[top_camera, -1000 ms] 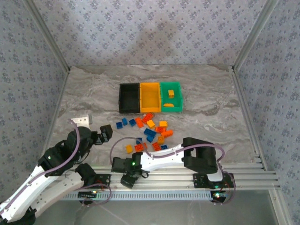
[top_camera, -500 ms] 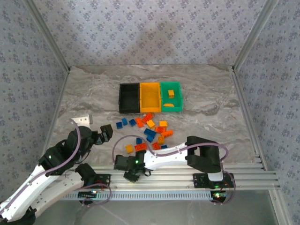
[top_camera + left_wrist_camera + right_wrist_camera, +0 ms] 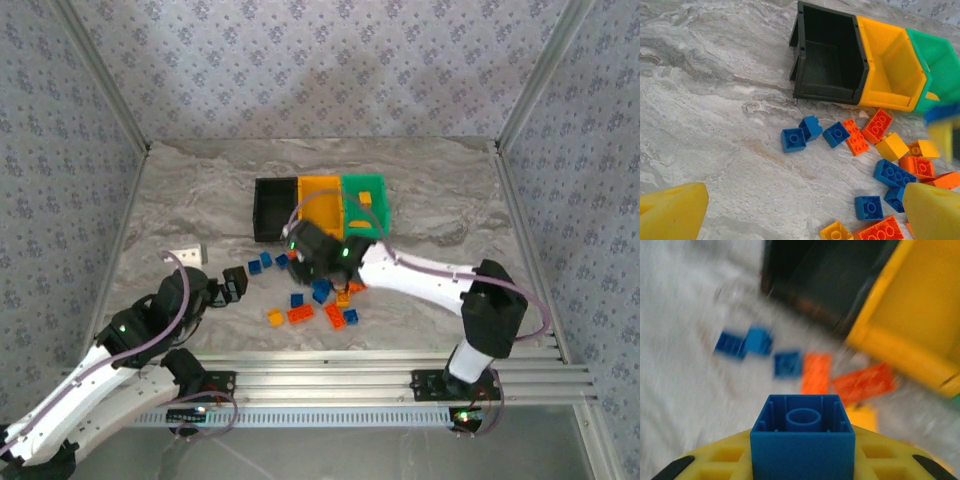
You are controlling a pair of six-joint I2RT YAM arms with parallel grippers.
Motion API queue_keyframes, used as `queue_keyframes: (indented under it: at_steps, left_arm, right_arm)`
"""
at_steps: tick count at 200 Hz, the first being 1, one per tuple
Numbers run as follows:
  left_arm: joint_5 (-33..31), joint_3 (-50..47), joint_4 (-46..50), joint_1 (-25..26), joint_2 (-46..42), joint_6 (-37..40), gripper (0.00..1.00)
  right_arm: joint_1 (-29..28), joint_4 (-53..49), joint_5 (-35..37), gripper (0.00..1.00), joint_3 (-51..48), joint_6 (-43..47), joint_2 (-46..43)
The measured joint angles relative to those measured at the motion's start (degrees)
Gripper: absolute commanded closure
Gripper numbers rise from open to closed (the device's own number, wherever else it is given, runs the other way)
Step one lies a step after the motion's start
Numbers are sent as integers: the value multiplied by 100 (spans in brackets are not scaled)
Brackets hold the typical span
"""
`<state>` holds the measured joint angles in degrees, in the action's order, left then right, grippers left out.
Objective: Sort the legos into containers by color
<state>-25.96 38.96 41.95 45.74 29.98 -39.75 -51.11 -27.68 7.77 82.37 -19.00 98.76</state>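
my right gripper (image 3: 318,256): i am pinching a blue brick (image 3: 802,439) between my yellow fingers (image 3: 700,462), its hollow underside turned toward my wrist camera.
where the blue brick is hanging: lifted off the table (image 3: 700,100), over the far edge of the pile and just on the near side of the row of bins, about where black is meeting yellow-orange.
my right wrist view: everything past the brick is blurring, though i am making out loose blue and red-orange bricks below and bin walls beyond them.
my left gripper (image 3: 232,283): i am keeping these jaws spread wide with nothing between them, hovering high to the left of the pile and apart from it.
the legos (image 3: 856,137): blue, red-orange and yellow-orange bricks are lying mixed and scattered on the marble, just in front of the bins.
black bin (image 3: 826,92): it is sitting at the left end of the row.
yellow-orange bin (image 3: 875,60): it is sitting in the middle, touching both neighbours.
green bin (image 3: 935,55): it is sitting at the right end, holding a yellow-orange brick (image 3: 366,199).
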Motion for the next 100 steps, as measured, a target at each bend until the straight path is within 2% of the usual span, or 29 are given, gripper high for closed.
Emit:
queue_keyframes:
  at_steps: [30, 73, 84, 100]
  left_arm:
    - [94, -286, -236, 0, 31, -44, 0]
    - [221, -413, -518, -79, 269, -66, 0]
    - [289, -433, -610, -131, 380, -63, 0]
    - [433, -435, -734, -269, 662, -52, 0]
  right_arm:
    - [688, -15, 85, 67, 1189, -125, 953]
    - [1270, -407, 125, 61, 2404, -640, 2236]
    - [1366, -494, 103, 55, 2535, -769, 2406]
    - [1462, -540, 20, 38, 2645, -981, 2562]
